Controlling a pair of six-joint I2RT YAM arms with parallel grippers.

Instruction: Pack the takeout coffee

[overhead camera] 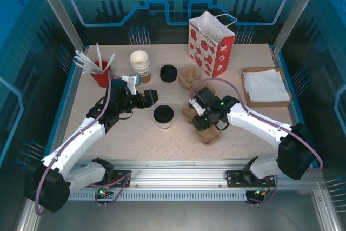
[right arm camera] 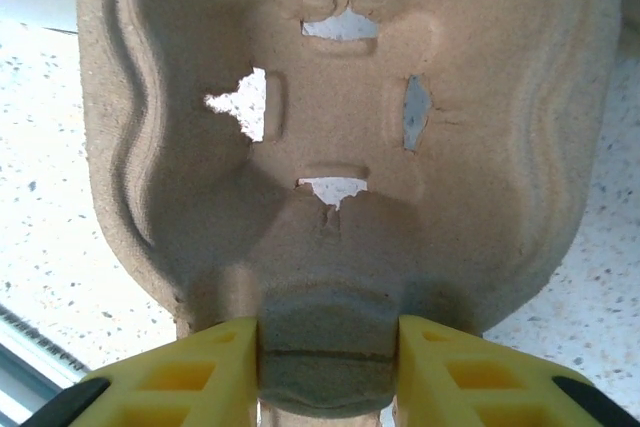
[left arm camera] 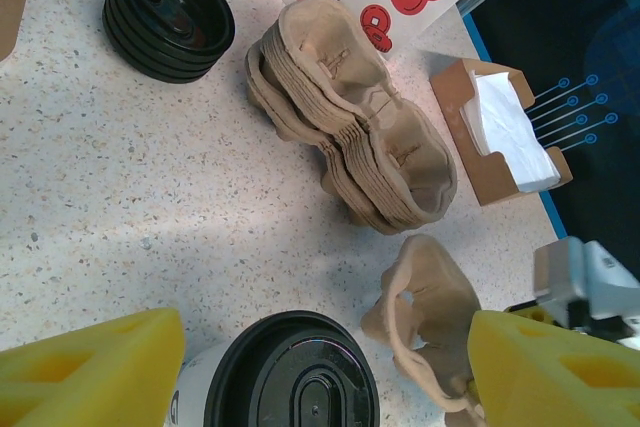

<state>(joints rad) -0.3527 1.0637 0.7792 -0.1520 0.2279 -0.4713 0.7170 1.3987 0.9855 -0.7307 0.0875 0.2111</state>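
Nearest, bare counter [overhead camera: 162,144] lies open between the arms up to the front edge. Mid-counter, the left fingers [left arm camera: 90,372] stand wide apart over the takeout coffee [overhead camera: 163,116], holding nothing, while the right fingers [right arm camera: 180,382] pinch a pulp cup carrier [overhead camera: 210,135] beside it. Farther back crowd a carrier stack [overhead camera: 189,77], loose lids [overhead camera: 168,73] and the strawberry bag [overhead camera: 212,44].

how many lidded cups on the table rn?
1: the cup sits mid-table, just left of the loose carrier. The bag could hide more; its inside isn't visible.
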